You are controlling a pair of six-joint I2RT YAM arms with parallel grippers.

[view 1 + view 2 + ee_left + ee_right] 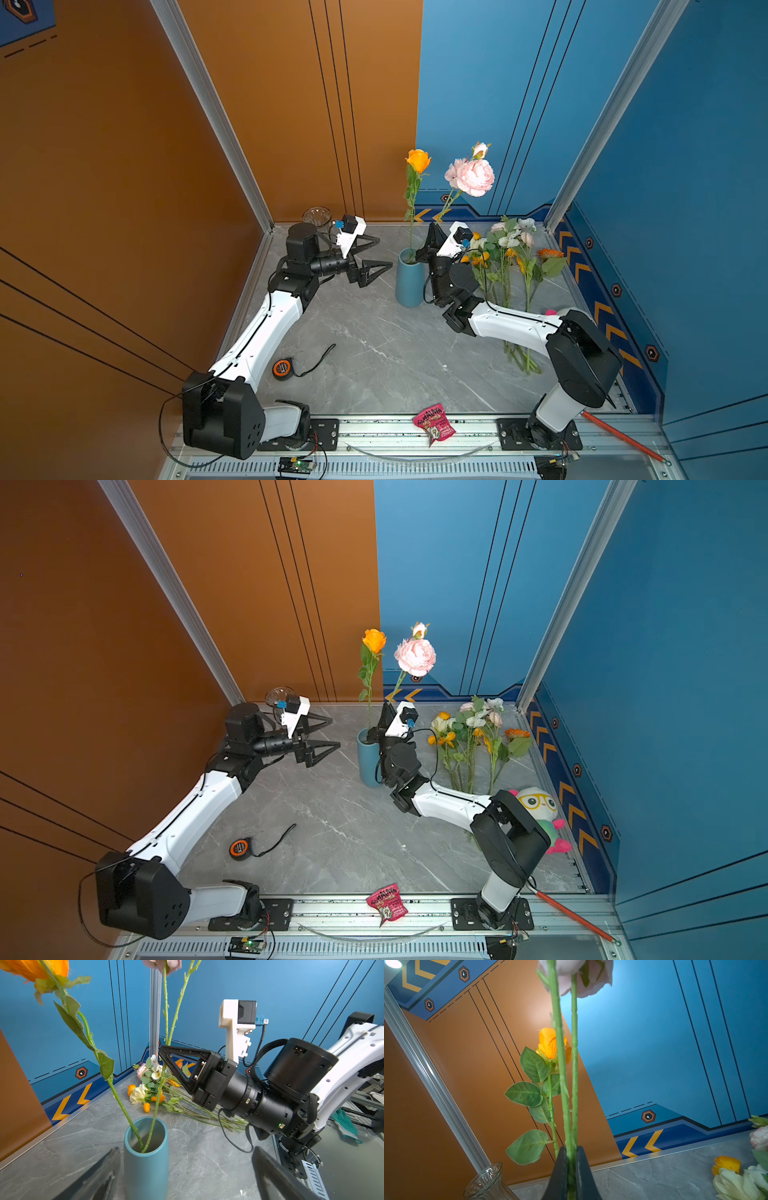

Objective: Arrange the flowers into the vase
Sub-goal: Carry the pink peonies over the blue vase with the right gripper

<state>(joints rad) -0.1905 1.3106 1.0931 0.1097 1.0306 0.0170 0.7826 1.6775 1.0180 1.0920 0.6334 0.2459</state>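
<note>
Right gripper [571,1153]: closed on the green stem of the pink flower [471,176], on the lower stem, above the rim of the teal vase [409,282]. The stem's foot sits inside the vase, beside the orange rose [417,160] standing there. Left gripper [381,252]: jaws wide apart, empty, near the vase on its other side. The other flowers [507,253] lie in a loose heap on the tabletop [374,340], apart from the vase.

Handling, judged: stems look light, thin and fairly stiff. Blooms look soft and top-heavy, so a released flower will likely lean on the rim. Take hold on bare stem below the leaves, never on petals. Small nubs on the stem should resist slipping. The tall, narrow vase may tip under side load.
</note>
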